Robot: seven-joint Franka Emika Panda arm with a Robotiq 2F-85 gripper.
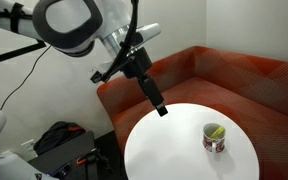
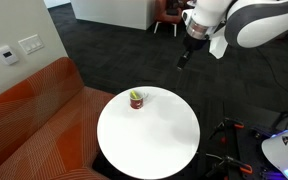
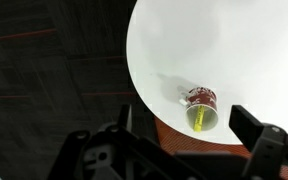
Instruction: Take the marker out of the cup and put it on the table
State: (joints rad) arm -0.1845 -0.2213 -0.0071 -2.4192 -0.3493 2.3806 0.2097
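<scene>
Gripper [image 3: 179, 128] fingers spread wide, holding nothing, hanging off the table's edge.
Short yellow-green marker [image 3: 197, 120] slants inside the small white cup [image 3: 204, 98] with its dark red pattern. The cup stands upright on the round white table [image 3: 184, 40], near the rim at about 7 o'clock in the wrist view, beside the reddish-brown sofa [image 1: 204, 70], well apart from the gripper.

Lower end of the marker [image 3: 197, 120], out of sight inside the cup [image 3: 205, 97]
</scene>
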